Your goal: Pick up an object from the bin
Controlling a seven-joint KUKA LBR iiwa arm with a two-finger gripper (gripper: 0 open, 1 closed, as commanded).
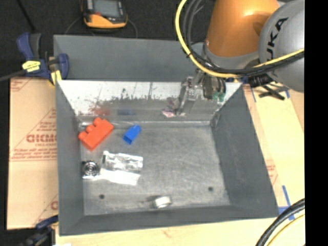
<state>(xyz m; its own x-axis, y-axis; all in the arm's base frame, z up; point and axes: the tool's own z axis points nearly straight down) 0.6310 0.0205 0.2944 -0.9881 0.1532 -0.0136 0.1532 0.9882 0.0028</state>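
Arm [279, 35] comes in from the view's right, with the orange cover [240, 19] uppermost and yellow and black cables [180, 29] looped round it. Your jaws hang low at the far wall of the bin [241, 152], right of that wall's middle, close against the scuffed metal.

Jaw state: you cannot tell. The tips merge with the wall behind them, so no gap can be read.

Nearest thing is a small pink scrap [173, 113]. It sits at the foot of the far wall, just below the jaws and a touch toward the view's left. It is at the tips or just beside them, and you cannot tell whether it is gripped or only lying there. Its shape is too small to make out.

Everything else lies well apart from the jaws, toward the view's left and the near side:
- Orange block [95, 132], stepped like a toy brick, is far to the left of the jaws, close to the left wall.
- Blue block [131, 134], small, is between the orange block and the jaws but much nearer the orange one, not touching it.
- Clear packet [123, 162], crinkled and shiny, is further toward the near side, below the two blocks. It lies on a white sheet [122, 178].
- Small round metal piece [90, 168] is just beside the packet on its left.
- White ring [162, 202] is by the near wall, almost straight across the bin floor from the jaws.

The floor under and to the right of the jaws is bare grey metal.
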